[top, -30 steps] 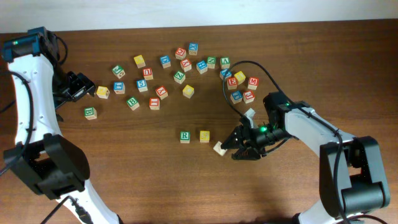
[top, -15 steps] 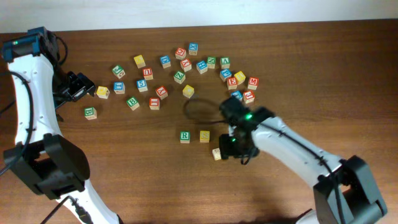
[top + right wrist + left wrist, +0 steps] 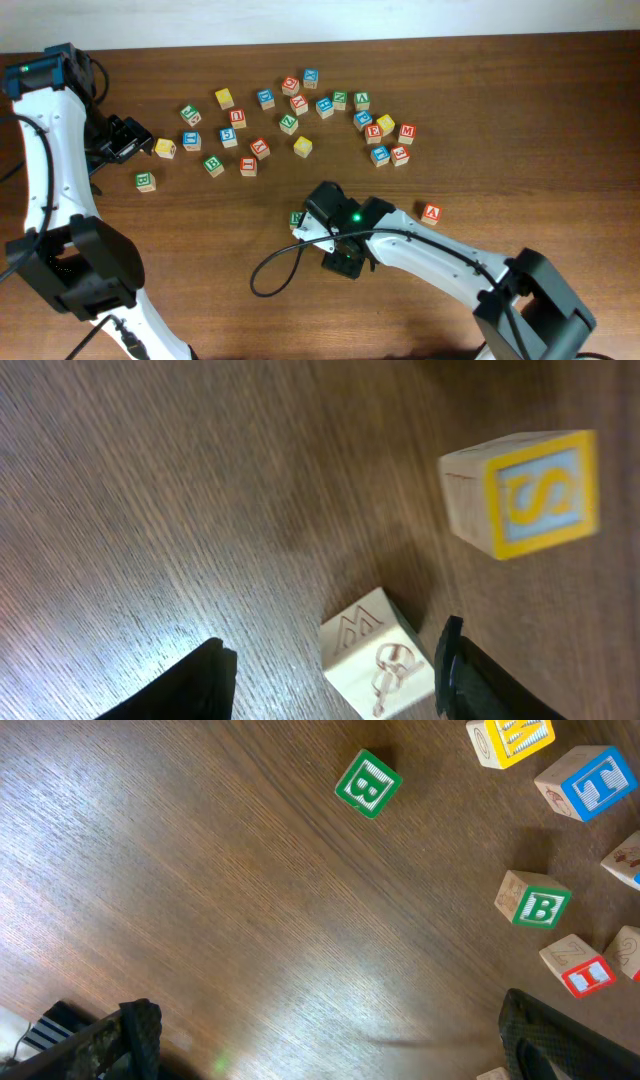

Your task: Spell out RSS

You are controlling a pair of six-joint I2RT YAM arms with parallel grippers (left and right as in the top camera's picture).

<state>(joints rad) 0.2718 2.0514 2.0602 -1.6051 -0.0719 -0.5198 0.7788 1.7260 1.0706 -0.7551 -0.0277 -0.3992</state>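
The green R block (image 3: 296,218) lies at the table's middle, partly under my right arm. The yellow S block (image 3: 525,495) shows only in the right wrist view, standing on the wood beyond the fingers. My right gripper (image 3: 335,682) is open low over the table, and a pale block with an engraved M (image 3: 378,652) sits between its fingers, closer to the right finger. In the overhead view this gripper (image 3: 342,262) is just front of the R block. My left gripper (image 3: 330,1050) is open and empty, at the far left (image 3: 125,140).
Several loose letter blocks are scattered at the back (image 3: 300,105). A red block (image 3: 431,212) lies alone to the right. Two green B blocks (image 3: 367,783) (image 3: 533,903) lie ahead of the left gripper. A black cable (image 3: 270,275) loops at the front.
My right arm has swung left across the table and now covers the S block. The pale block now sits between its fingers. A red block has appeared at the right. Left arm unmoved.
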